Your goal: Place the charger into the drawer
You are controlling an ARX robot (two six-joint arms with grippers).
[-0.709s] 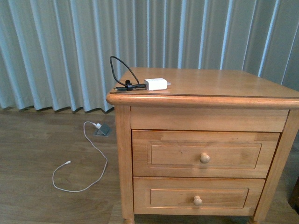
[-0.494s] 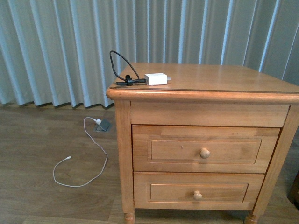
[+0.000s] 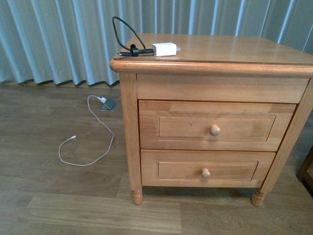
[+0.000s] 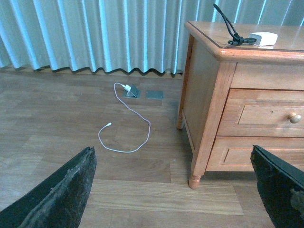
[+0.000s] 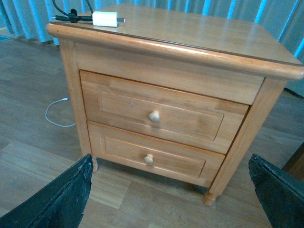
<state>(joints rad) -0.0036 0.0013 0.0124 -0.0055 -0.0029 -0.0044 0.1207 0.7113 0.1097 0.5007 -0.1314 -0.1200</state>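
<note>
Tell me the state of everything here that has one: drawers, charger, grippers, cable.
Charger: lying on nightstand top, black cable bundled.
Upper drawer: shut.
Lower drawer: shut.
Left gripper: open, empty.
Right gripper: open, empty.
White cable: lying loose on floor.

curtain (image 3: 49, 39) pale, pleated | floor (image 3: 58, 205) wood planks | nightstand (image 3: 234, 48) honey wood
</note>
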